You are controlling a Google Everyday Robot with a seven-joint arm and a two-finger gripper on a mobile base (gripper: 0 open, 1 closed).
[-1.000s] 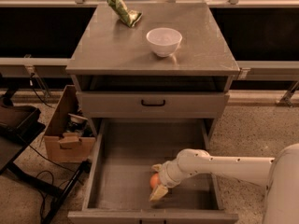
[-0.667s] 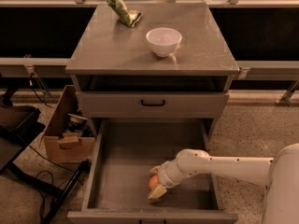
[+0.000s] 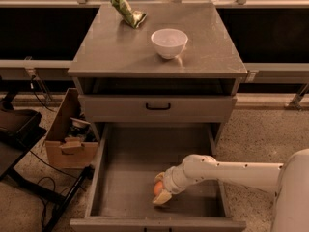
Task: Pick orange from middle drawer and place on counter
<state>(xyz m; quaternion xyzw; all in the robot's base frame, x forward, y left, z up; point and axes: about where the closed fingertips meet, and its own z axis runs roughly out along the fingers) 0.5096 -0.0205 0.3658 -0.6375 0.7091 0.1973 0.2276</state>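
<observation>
Orange point(image 3: 157, 189) — round, no long axis — pinched by claw point(image 3: 159, 189), at 6 o'clock in open middle drawer point(image 3: 125, 178), desk point(image 3: 116, 47) at 12 o'clock — white bowl point(image 3: 169, 42) on top

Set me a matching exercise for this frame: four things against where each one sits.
1 orange
2 bowl
3 green bag
4 cardboard box

A floor, left of the drawer
B counter, back edge
C counter, near its middle
D open drawer, at the gripper

Pairs: 1-D, 2-C, 3-B, 4-A.
</observation>
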